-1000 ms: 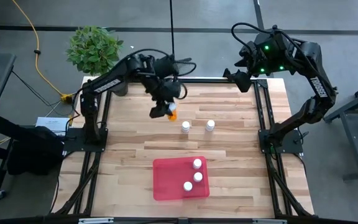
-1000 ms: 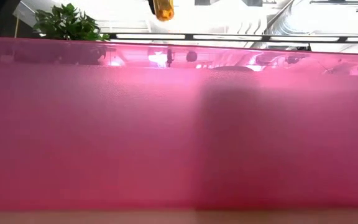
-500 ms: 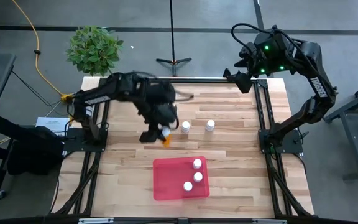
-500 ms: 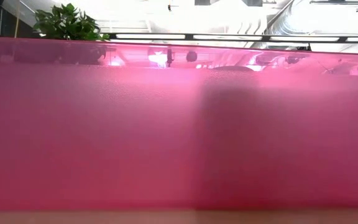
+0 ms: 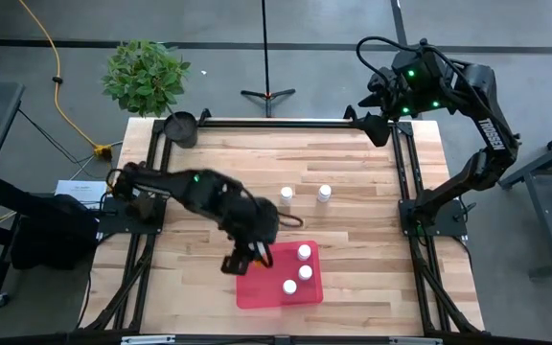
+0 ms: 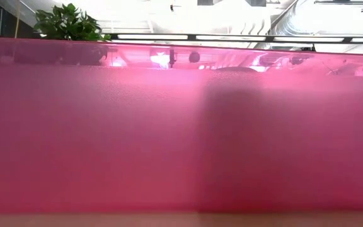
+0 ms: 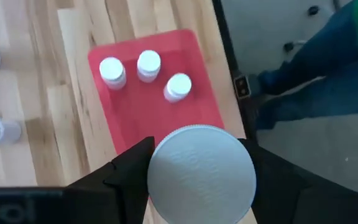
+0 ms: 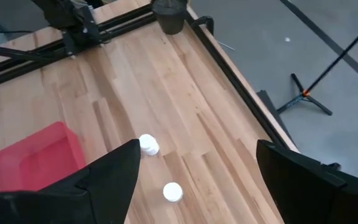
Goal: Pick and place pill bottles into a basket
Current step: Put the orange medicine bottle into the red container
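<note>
My left gripper [image 5: 254, 257] hangs over the far left part of the red basket [image 5: 266, 287], shut on the orange pill bottle [image 5: 262, 256]. That bottle's white cap [image 7: 201, 174] fills the gap between the fingers in the left wrist view. Three white pill bottles [image 5: 304, 252] [image 5: 306, 272] [image 5: 289, 287] stand upright in the basket [image 7: 129, 106]. Two more white bottles [image 5: 286, 195] [image 5: 324, 193] stand on the table farther back. My right gripper [image 5: 372, 123] waits open, high over the table's far right corner. My left gripper pinches the orange bottle between its two fingers [image 7: 129, 171], which stand on opposite sides just under the white cap's rim [image 7: 157, 177]. The fingers slant down toward the table's near side. The bottle is lifted clear above the basket, cap toward the wrist.
A small black round pot [image 5: 181, 127] sits at the far left corner, with a plant [image 5: 145, 75] growing out of it. Black frame rails [image 5: 276, 123] run along the table's edges. The basket's red wall [image 6: 181, 126] fills the low view.
My left gripper has swung from the far middle of the table toward the near edge, carrying the orange bottle clear of the table. It now hangs over the basket's far left part. The bottle has left the top of the low view.
</note>
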